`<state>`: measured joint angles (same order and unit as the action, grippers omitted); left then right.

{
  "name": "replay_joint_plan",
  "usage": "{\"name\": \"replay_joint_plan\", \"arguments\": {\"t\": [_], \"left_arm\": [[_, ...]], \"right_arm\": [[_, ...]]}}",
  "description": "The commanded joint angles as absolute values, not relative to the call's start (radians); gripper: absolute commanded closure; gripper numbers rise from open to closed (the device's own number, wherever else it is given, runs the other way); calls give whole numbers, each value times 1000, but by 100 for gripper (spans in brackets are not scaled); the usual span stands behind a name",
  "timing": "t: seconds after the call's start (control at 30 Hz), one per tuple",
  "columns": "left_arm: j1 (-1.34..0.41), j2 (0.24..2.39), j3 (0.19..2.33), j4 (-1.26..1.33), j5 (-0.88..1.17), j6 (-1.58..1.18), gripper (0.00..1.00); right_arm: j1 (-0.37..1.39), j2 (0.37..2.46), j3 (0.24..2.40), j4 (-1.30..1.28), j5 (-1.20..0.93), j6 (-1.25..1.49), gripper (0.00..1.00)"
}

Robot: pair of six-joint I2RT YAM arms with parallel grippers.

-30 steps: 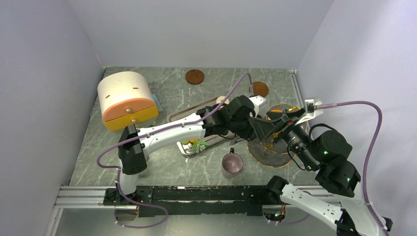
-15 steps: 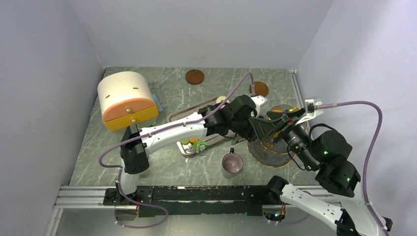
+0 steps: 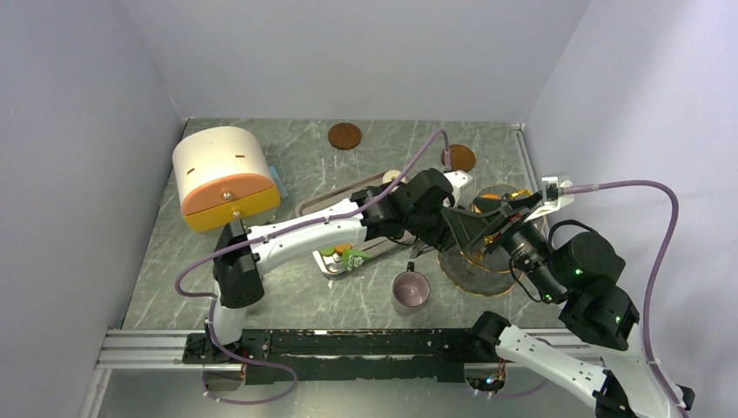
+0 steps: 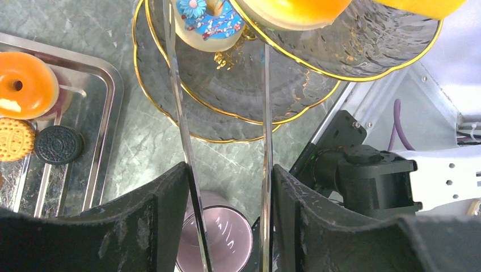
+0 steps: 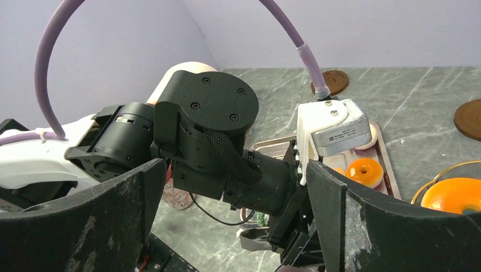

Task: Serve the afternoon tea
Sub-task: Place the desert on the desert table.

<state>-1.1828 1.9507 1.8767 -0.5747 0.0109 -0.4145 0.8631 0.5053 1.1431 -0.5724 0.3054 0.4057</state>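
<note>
Left wrist view, left to right. Steel tray (image 4: 108, 96) at the left edge holds orange donut (image 4: 25, 85), yellow biscuit (image 4: 14, 139) and black cookie (image 4: 58, 144), all well left of the left claw (image 4: 230, 170). Blue-iced donut (image 4: 210, 20) sits upper centre on glass tier plate (image 4: 238, 102), ahead of the claw's gap. Left claw is part open: fingers apart, metal tongs held between them. Mug (image 4: 218, 241) is bottom centre, seen through the gap, on the desk (image 4: 147, 147) below the claw and apart from it. Big orange treat (image 4: 295, 7) is on the upper tier (image 4: 374, 39), top right of centre.

Right wrist view: right claw (image 5: 235, 167) is spread wide and empty, facing the left arm (image 5: 207, 113). The orange donut is right of centre.
</note>
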Motion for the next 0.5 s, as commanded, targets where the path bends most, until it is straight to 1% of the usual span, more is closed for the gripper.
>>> {"name": "replay_joint_plan", "arguments": {"t": [0.0,0.47], "left_arm": [[-1189,1915,1895,-554,-12,-407,42],[-1189,1828,1826,-546,-77,-409,44]], "right_arm": [[863,494,1139,-561,317,403,2],[863,499,1143,-562,319,399,2]]}}
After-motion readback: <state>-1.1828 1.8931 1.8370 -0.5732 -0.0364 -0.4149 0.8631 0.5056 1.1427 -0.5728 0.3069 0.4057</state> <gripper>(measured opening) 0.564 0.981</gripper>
